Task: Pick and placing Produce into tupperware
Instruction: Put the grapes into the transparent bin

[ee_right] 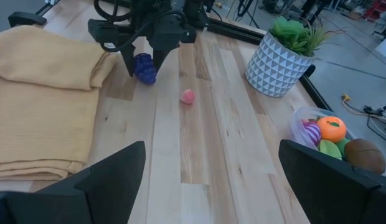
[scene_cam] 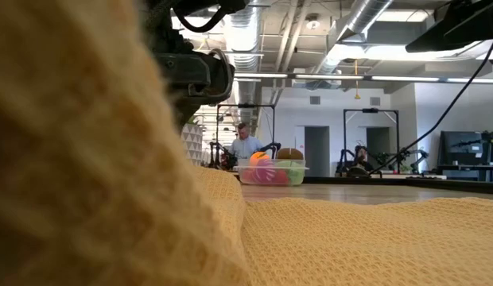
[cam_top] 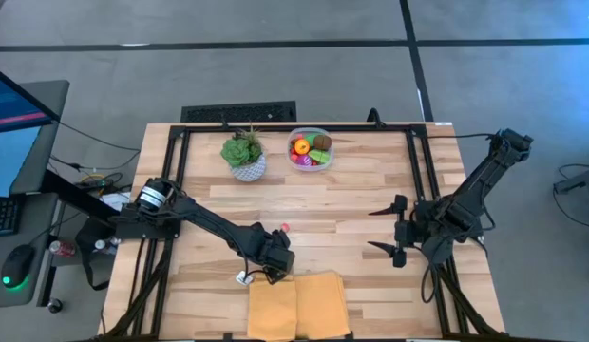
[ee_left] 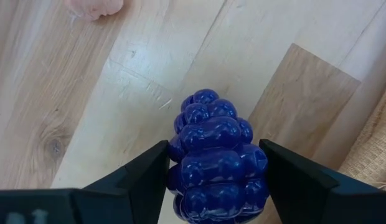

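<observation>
A pale wooden plank table fills the middle of the high view, with grey floor around it and a folded mustard-yellow woven cloth at the lower centre edge. From above, the left gripper sits just above that cloth, and what is between its fingers is hidden under the arm; the left wrist view settles it, showing the dark fingers still part open around a knobbly dark-blue toy grape bunch resting on the boards. The right wrist view confirms this from across the table (grape bunch between the fingers, beside the cloth edge), and shows a small pink toy piece lying loose on the wood nearby.

The small clear plastic tupperware, at upper centre of the high view, holds orange, green, brown and pink-purple produce; beside it stands a leafy green plant in a white patterned pot.

The right gripper waits at centre right, fingers spread wide and empty.

In the low view the cloth blocks most of the table, and a person sits far behind the tupperware
</observation>
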